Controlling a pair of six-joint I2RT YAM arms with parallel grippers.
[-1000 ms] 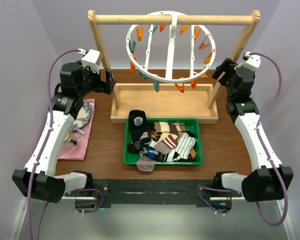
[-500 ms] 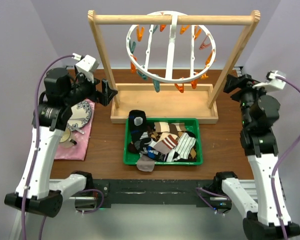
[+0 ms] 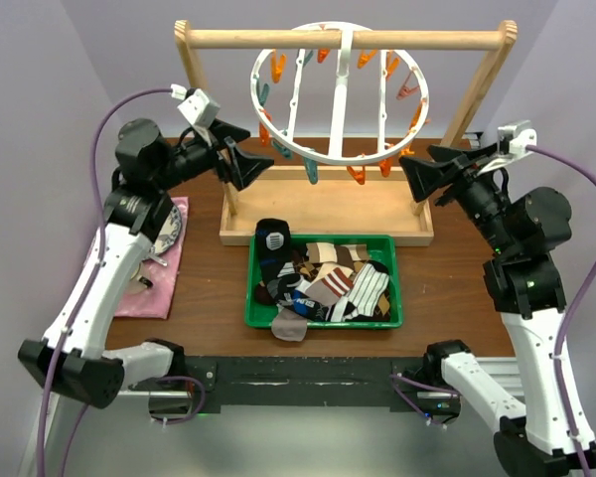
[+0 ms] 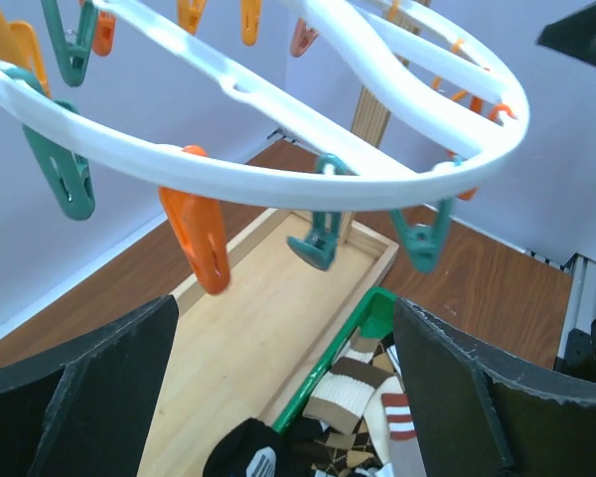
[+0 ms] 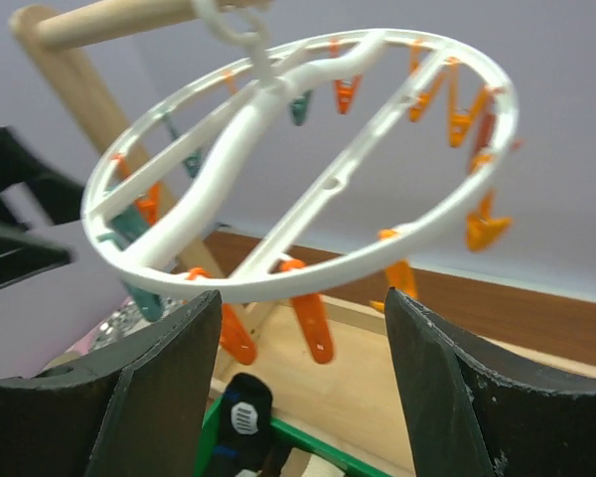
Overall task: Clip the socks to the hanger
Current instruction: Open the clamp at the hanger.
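Note:
The socks (image 3: pixel 323 281) lie piled in a green tray (image 3: pixel 393 320) at the table's middle front; some show in the left wrist view (image 4: pixel 377 412), and a black one in the right wrist view (image 5: pixel 244 417). The hanger (image 3: pixel 340 94), a white ring with orange and teal pegs, hangs by its hook from a wooden bar; it also shows in the left wrist view (image 4: pixel 278 179) and the right wrist view (image 5: pixel 308 149). My left gripper (image 3: pixel 240 159) is open and empty, raised left of the ring. My right gripper (image 3: pixel 419 177) is open and empty, raised right of it.
The light wooden frame (image 3: pixel 323 204) with its round bar (image 3: pixel 343 40) and tray base stands behind the green tray. A pink cloth (image 3: pixel 154 288) with a patterned plate and a cup lies at the left under my left arm.
Both arms have lifted and swung inward, from the outer sides of the frame's posts toward the white ring. Both grippers stay open and empty. Socks and hanger have not moved.

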